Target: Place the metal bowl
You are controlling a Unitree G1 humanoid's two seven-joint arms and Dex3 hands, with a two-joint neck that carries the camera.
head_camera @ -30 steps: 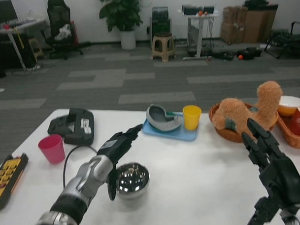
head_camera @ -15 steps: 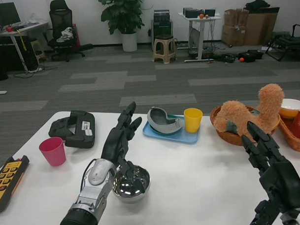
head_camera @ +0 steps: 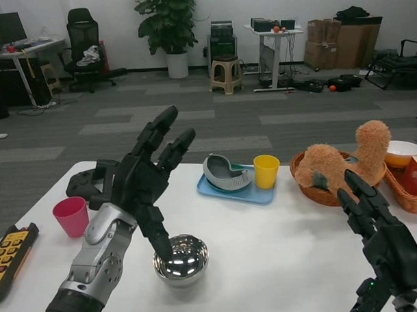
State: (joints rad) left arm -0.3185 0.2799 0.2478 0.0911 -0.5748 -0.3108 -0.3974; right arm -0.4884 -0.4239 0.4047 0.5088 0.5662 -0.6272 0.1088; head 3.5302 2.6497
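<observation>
The metal bowl (head_camera: 182,260) is shiny and round, standing upright on the white table (head_camera: 280,242) near the front, left of centre. My left hand (head_camera: 144,179) is raised above and behind the bowl, fingers spread wide, holding nothing; its thumb reaches down to just above the bowl's left rim. My right hand (head_camera: 379,235) waits at the front right over the table, fingers straight and apart, empty.
A pink cup (head_camera: 71,216) and a black case (head_camera: 93,184) stand at the left, a yellow-black remote (head_camera: 8,253) at the left edge. Behind the bowl lie a blue tray (head_camera: 237,191) with a grey dish and yellow cup (head_camera: 266,170). A plush toy (head_camera: 346,161) fills a basket at right.
My left hand has let go of the bowl's side, risen and spread its fingers upward. The bowl stays put. The view has tilted up slightly.
</observation>
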